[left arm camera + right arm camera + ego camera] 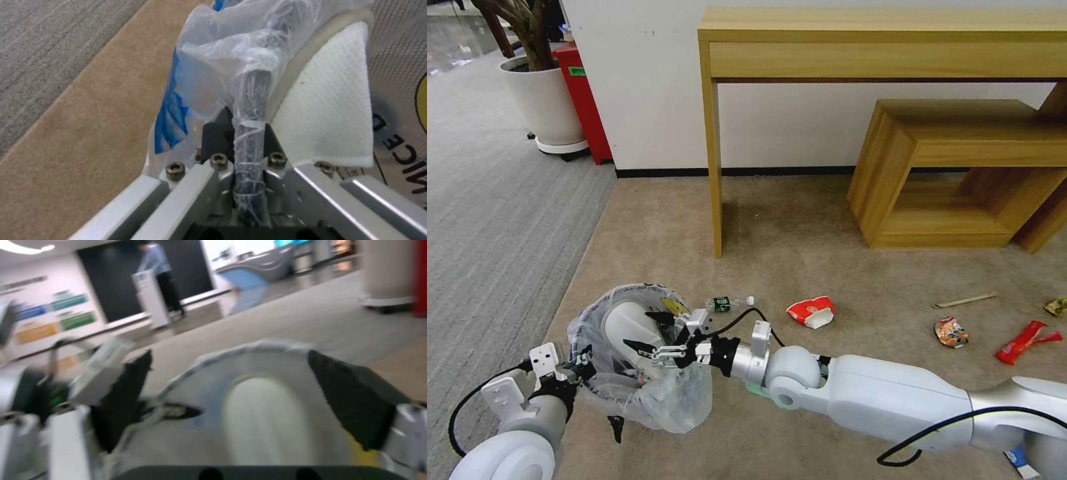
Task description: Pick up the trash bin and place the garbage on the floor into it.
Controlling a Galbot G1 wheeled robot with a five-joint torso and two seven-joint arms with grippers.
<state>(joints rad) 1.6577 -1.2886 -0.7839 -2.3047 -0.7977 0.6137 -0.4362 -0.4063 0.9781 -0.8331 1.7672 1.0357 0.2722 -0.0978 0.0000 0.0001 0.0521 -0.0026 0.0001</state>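
— Two grippers at work? What has the left gripper (251, 140) got?
— It's clamped on the trash bin (627, 347) rim, lifted above the floor (800, 267).
— And the right gripper (650, 333)?
— Spread wide over the bin's mouth, above a white slipper (624, 323) inside.

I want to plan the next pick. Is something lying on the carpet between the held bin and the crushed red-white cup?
Only the tiny bottle lies near that path, beside the trash bin. The left gripper holds the bin's rim; the open right gripper is over its mouth. Bare floor reaches the cup.
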